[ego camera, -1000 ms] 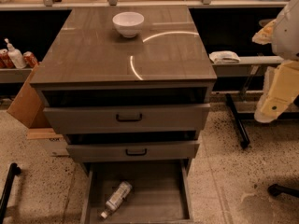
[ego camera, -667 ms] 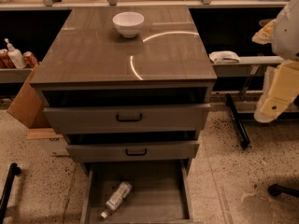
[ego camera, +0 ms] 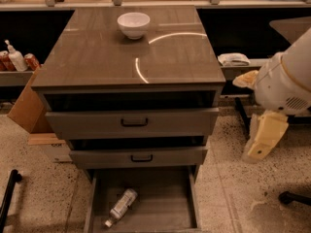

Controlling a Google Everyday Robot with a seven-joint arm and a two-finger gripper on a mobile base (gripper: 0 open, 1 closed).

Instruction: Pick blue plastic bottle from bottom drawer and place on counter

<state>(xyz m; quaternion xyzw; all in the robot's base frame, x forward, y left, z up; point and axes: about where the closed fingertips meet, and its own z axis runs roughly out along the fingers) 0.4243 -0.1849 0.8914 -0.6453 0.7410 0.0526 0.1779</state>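
Observation:
The blue plastic bottle lies on its side, cap toward the front left, on the floor of the open bottom drawer. Above the drawers is the glossy grey-brown counter, with a white bowl near its back edge. My gripper hangs as a cream-coloured piece below the white arm body, right of the cabinet at about middle-drawer height. It is well apart from the bottle and nothing shows in it.
Two upper drawers with black bar handles stand slightly pulled out over the bottom one. A cardboard box leans at the cabinet's left, beside a shelf with a pump bottle. A black chair foot is at right and a black pole at bottom left.
The arm has swung down and to the left, bringing the gripper closer to the cabinet's right side. The bottle, bowl and drawers have not moved.

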